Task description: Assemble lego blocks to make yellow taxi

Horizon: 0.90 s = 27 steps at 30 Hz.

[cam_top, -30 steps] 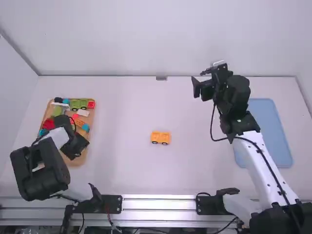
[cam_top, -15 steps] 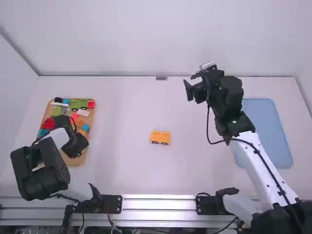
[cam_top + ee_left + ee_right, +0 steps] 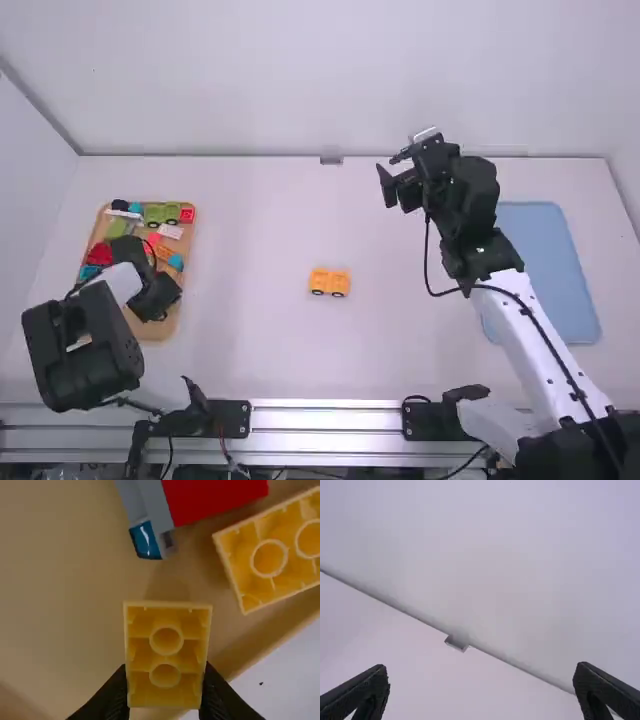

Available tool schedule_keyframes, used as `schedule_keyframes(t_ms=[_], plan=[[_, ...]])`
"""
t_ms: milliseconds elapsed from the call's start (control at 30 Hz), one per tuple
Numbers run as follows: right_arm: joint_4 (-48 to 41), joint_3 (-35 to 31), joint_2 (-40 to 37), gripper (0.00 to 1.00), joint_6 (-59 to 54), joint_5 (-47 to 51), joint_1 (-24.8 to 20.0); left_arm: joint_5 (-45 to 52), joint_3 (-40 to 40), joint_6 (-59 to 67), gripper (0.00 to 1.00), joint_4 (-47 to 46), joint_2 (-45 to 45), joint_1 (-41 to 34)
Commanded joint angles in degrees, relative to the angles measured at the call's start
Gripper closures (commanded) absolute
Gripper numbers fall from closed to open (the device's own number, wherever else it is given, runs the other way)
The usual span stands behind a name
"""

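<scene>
Pinching a yellow block (image 3: 167,650) by its sides, the left claw (image 3: 165,685) is working at the wooden tray (image 3: 150,330). The right claw (image 3: 481,674) is hanging wide apart, holding nothing. The taxi's wheeled base (image 3: 329,283) is sitting mid-counter (image 3: 240,260), so the build is seemingly only beginning; upper parts are still needing adding, probably including the gripped block.
</scene>
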Motion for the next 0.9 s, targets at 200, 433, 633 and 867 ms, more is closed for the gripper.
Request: schedule_keyframes(t_ms=[200,433,633,867], plan=[[0.0,1.6,0.1,0.02,-0.2,-3.4,1.3,3.2,4.1,3.9,0.80,-7.8,-16.5,-1.9],[2.3,1.6,5.5,0.02,-1.3,-19.9,0.3,29.3,3.8,16.0,0.80,1.0,-31.7,-10.0],[10.0,3.0,15.3,0.02,4.1,-45.0,-2.5,44.4,3.8,20.9,0.79,11.7,-32.2,-18.1],[27.9,5.7,25.7,0.02,16.1,-74.2,-4.9,58.8,3.3,19.9,0.85,35.3,-19.5,-29.2]])
